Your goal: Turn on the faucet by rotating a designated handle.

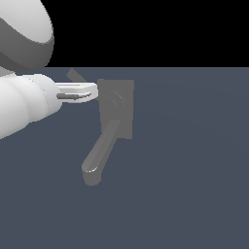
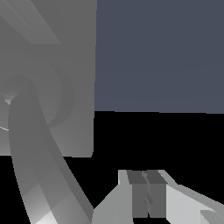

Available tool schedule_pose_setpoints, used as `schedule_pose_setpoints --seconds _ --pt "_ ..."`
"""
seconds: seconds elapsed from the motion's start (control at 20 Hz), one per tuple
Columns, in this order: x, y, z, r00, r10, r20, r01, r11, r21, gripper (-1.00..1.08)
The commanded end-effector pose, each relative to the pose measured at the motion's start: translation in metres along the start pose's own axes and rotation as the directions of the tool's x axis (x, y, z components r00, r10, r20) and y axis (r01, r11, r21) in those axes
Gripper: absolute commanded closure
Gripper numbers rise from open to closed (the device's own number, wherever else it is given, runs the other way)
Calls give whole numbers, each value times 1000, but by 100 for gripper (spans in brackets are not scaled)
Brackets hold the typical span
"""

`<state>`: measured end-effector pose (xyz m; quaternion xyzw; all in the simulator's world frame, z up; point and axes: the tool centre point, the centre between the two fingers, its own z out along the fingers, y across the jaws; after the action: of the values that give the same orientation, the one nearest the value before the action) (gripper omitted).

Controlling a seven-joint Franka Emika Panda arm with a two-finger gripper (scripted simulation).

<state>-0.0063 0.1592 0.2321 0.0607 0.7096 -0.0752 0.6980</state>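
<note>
Only exterior view shows handle (image 1: 75, 76) beyond hand (image 1: 92, 91).

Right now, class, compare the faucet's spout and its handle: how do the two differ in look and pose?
The spout is thick and rounded with a bent tip; the handle is a thin, curved bar. The spout runs down toward the exterior view's lower left; the handle points toward the upper left. The spout shows in full, while the gripper covers part of the handle. Both are dull grey, but only the handle springs from the round hub.
</note>
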Motion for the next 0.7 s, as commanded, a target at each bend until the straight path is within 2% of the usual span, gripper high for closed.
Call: schedule_pose_setpoints --seconds 0.0,0.65 --pt "-2 -2 0 1000 0 0 0 1000 0 108" --pt "-34 -31 1 1000 3 8 -3 1000 -3 108"
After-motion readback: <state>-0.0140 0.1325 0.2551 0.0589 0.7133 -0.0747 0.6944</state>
